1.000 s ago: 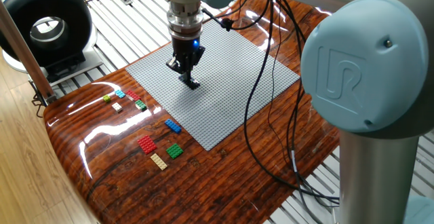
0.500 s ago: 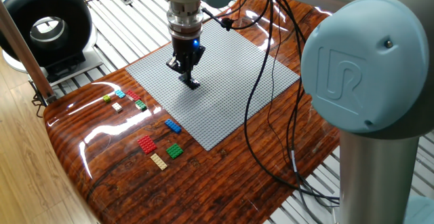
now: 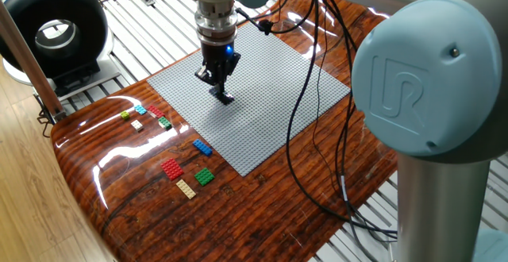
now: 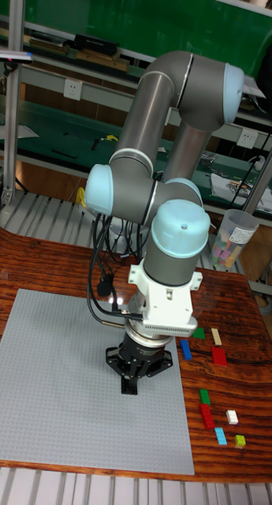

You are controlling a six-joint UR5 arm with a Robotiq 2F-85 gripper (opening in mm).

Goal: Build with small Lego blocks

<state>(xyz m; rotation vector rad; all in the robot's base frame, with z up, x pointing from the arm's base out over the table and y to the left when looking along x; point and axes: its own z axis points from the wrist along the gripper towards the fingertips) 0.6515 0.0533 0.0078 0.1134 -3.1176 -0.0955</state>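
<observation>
In the fixed view, the end effector (image 3: 223, 96) is pointing straight down in the upper middle of the frame, its dark fingers drawn close together with their tips meeting the grey baseplate (image 3: 270, 95); whether a brick is sitting between them cannot be told. The small Lego blocks are lying loose on the glossy wooden desk (image 3: 238, 214), off the baseplate's lower left edge. A blue block (image 3: 202, 147) is sitting just beside that edge, with a red block (image 3: 172, 169), a green block (image 3: 205, 176) and a tan block (image 3: 186, 188) grouped a little lower. Further left, a cluster is forming around a light blue block (image 3: 140, 109), a yellow-green block (image 3: 125, 115), a white block (image 3: 137, 125) and a dark green block (image 3: 164, 122). In the tall fixed view, the arm is filling the centre and the end effector (image 4: 129, 387) is again touching the baseplate (image 4: 41, 379) in the lower middle, fingers narrow. The blocks are lying to the right of the baseplate on the desk (image 4: 246, 331): the blue block (image 4: 185, 349), tan block (image 4: 216, 337) and red block (image 4: 219, 357) higher up, the white block (image 4: 232, 417) and yellow-green block (image 4: 240, 440) lower right.
</observation>
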